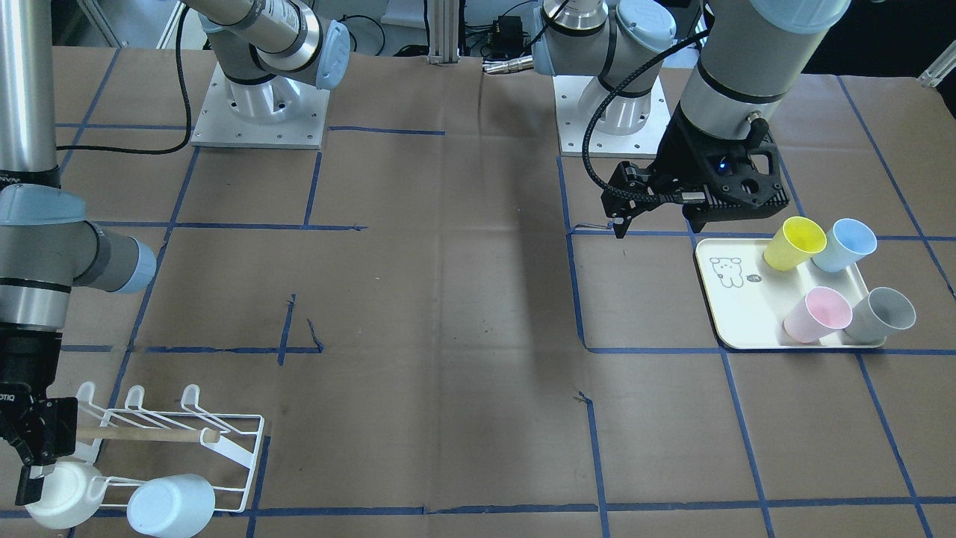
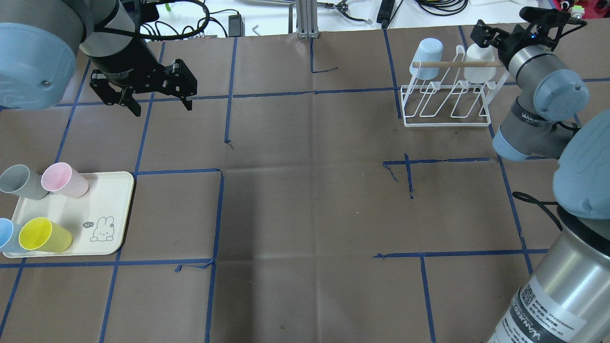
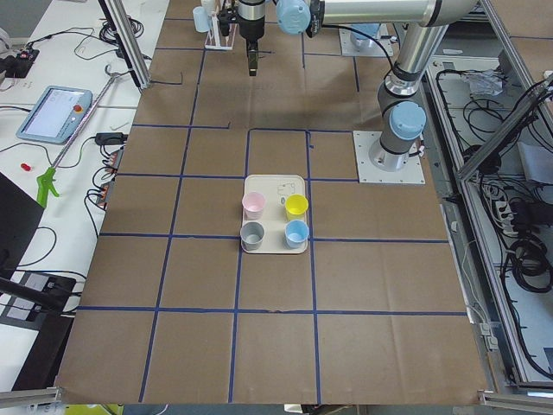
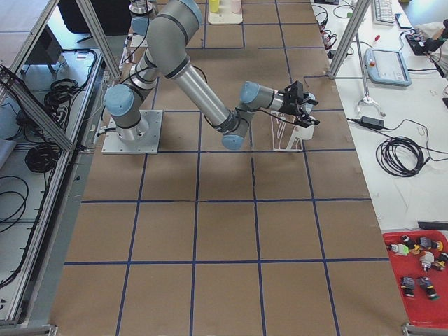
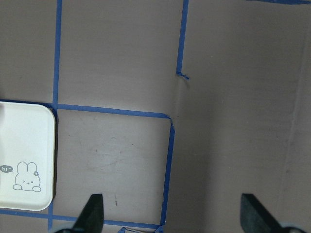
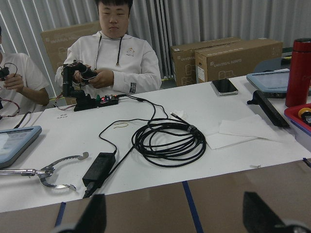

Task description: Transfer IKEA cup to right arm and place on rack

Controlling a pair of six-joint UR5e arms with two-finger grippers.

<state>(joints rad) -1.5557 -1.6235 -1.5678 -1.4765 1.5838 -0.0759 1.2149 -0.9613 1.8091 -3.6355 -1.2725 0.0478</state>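
Note:
A white cup (image 1: 63, 493) hangs upside down on the white wire rack (image 1: 187, 413) at its outer end, and it also shows in the overhead view (image 2: 478, 64). My right gripper (image 1: 30, 467) is open right beside that cup. The frames do not show whether a finger touches it. The right wrist view shows the fingertips (image 6: 95, 216) wide apart with no cup between them. A pale blue cup (image 1: 170, 506) hangs next to the white one. My left gripper (image 2: 162, 105) is open and empty above bare table, beyond the cream tray (image 2: 112, 209). Its fingertips (image 5: 92, 213) stand far apart.
The tray holds yellow (image 2: 45, 234), pink (image 2: 64, 180), grey (image 2: 19, 182) and blue (image 1: 844, 245) cups standing upright. A wooden dowel (image 2: 452, 63) runs along the rack. Operators sit at a white table (image 6: 146, 141) with cables past the table's far edge.

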